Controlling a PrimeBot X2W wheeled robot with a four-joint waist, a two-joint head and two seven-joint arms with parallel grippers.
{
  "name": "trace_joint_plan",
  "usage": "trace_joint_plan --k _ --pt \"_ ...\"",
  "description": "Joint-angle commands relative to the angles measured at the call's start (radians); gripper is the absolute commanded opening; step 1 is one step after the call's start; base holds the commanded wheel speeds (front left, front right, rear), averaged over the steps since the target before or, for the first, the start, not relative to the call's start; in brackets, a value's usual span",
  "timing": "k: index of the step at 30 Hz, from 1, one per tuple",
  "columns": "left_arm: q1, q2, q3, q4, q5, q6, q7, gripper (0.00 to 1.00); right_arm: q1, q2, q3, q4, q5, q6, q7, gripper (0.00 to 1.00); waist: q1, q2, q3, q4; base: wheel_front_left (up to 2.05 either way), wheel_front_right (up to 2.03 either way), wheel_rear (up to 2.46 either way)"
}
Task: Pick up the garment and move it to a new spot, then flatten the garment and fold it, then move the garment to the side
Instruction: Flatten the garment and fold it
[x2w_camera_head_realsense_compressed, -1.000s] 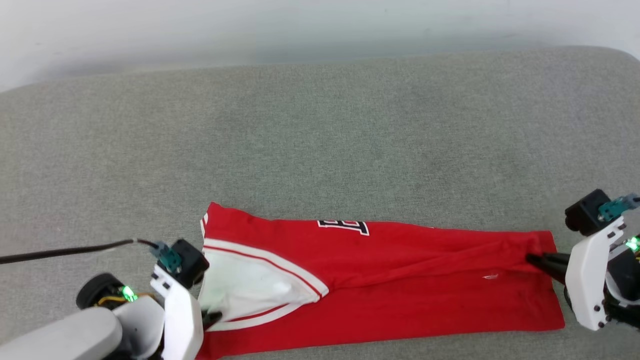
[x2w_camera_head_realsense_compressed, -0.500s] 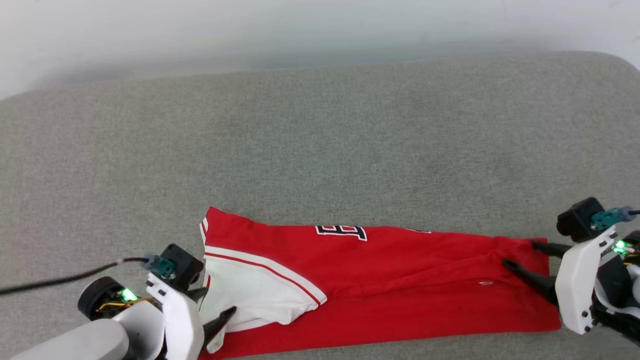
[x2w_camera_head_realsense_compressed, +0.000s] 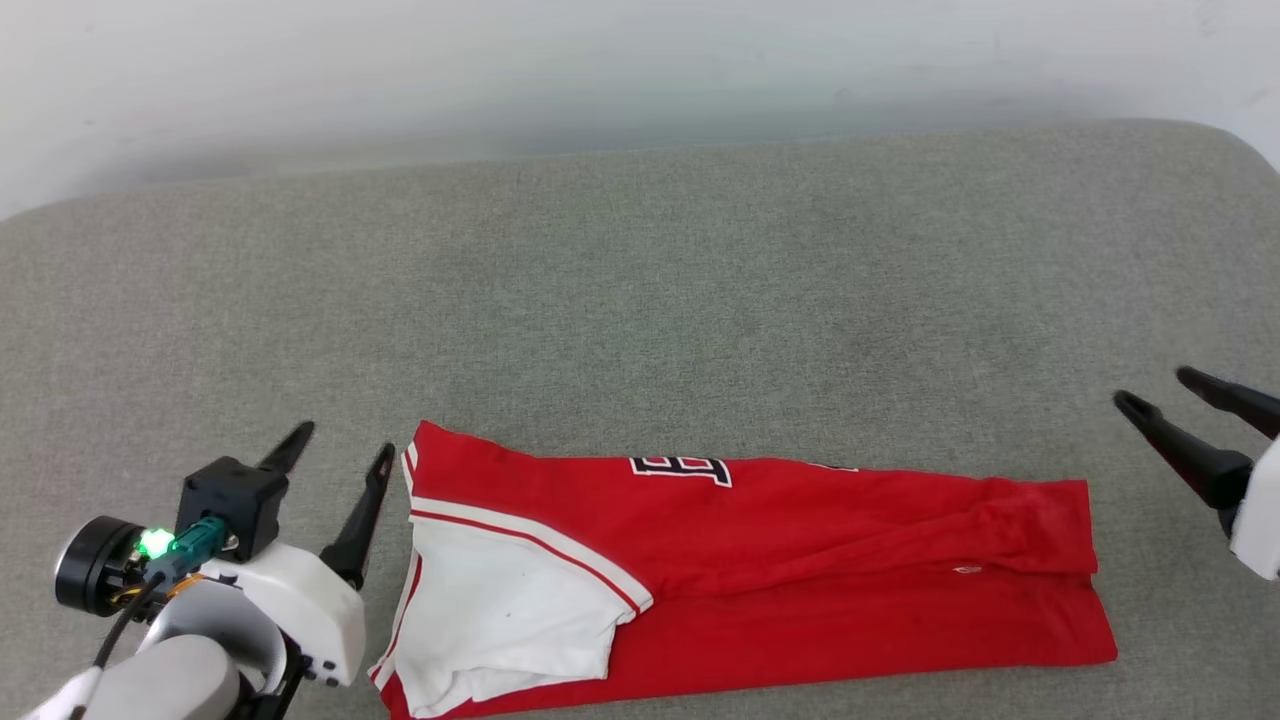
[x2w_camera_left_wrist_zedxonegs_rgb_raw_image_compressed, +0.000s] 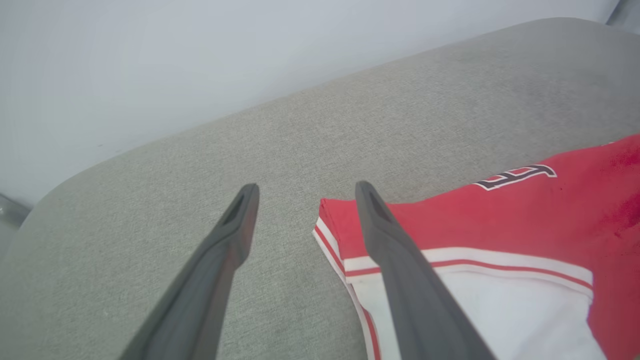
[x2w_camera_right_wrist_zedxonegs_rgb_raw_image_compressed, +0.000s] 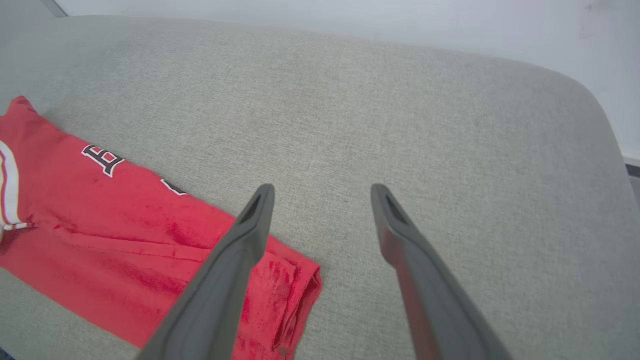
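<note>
Left gripper, 8 o'clock: jaws wide, empty, just beside the sleeve end. Right gripper, 3 o'clock: wide, empty, clear of the hem. Garment, 6 o'clock on the grey cushion, lies as a lengthwise strip. Judgement: mid-fold; next, regrasp one end and fold crosswise.

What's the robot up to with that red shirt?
A two-armed robot is partway through folding a red jersey T-shirt on a grey fabric cushion. The shirt lies folded lengthwise into a long strip, with its white sleeve on top at the robot's left end. Both claws are open and hold nothing. The left claw sits beside the sleeve end and the right claw is out past the hem end. The move to the side is not yet done.
</note>
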Motion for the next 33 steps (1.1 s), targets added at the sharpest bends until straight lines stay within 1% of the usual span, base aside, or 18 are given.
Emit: trace_joint_plan --k 1,4,7,9,11,15,19,22,29,30,31,33 --pt "0.019 -0.015 0.023 0.002 0.013 0.028 -0.018 1.00 0.030 0.005 -0.014 0.015 0.017 0.000 0.000 1.00 0.0001 0.0000 0.004 0.002 0.00 0.00 0.00" --pt "0.061 -0.054 0.092 0.007 0.047 0.094 -0.035 1.00 0.071 0.014 -0.047 0.058 0.057 0.000 0.013 1.00 0.0001 0.0000 0.012 0.007 0.00 0.00 0.00" --pt "0.115 -0.110 0.200 0.000 0.135 0.147 -0.037 1.00 0.107 0.029 -0.066 0.092 0.089 0.000 0.024 1.00 0.0001 0.0000 0.021 0.013 0.00 0.00 0.00" --pt "0.165 -0.147 0.269 -0.004 0.197 0.167 -0.037 1.00 0.128 0.042 -0.076 0.107 0.113 0.000 0.034 1.00 0.0001 0.0000 0.026 0.017 0.00 0.00 0.00" --pt "0.209 -0.187 0.342 -0.008 0.253 0.176 -0.038 1.00 0.147 0.055 -0.080 0.116 0.132 0.000 0.045 1.00 0.0001 0.0000 0.030 0.019 0.00 0.00 0.00" --pt "0.306 -0.273 0.474 -0.010 0.352 0.160 -0.038 1.00 0.182 0.091 -0.080 0.130 0.164 0.000 0.060 1.00 0.0001 0.0000 0.037 0.025 0.00 0.00 0.00" --pt "0.386 -0.352 0.580 -0.016 0.444 0.123 -0.038 1.00 0.213 0.127 -0.069 0.146 0.190 0.000 0.084 1.00 0.0001 0.0000 0.042 0.034 0.00 0.00 0.00" --pt "0.432 -0.410 0.643 -0.021 0.507 0.089 -0.038 1.00 0.230 0.154 -0.054 0.156 0.209 0.000 0.106 1.00 0.0001 0.0000 0.045 0.041 0.00 0.00 0.00" --pt "0.500 -0.541 0.750 -0.017 0.658 0.022 -0.038 1.00 0.244 0.234 0.008 0.177 0.233 0.000 0.168 1.00 0.0001 0.0000 0.051 0.050 0.00 0.00 0.00" --pt "0.507 -0.556 0.762 -0.014 0.680 0.011 -0.038 1.00 0.246 0.245 0.016 0.173 0.240 0.000 0.179 1.00 0.0001 0.0000 0.051 0.052 0.00 0.00 0.00" --pt "0.507 -0.556 0.762 -0.014 0.680 0.011 -0.038 1.00 0.246 0.245 0.016 0.173 0.240 0.000 0.179 1.00 0.0001 0.0000 0.051 0.052 0.00 0.00 0.00" --pt "0.516 -0.587 0.781 -0.010 0.719 -0.008 -0.038 1.00 0.240 0.259 0.026 0.170 0.246 0.001 0.189 1.00 0.0001 0.0000 0.050 0.054 0.00 0.00 0.00"
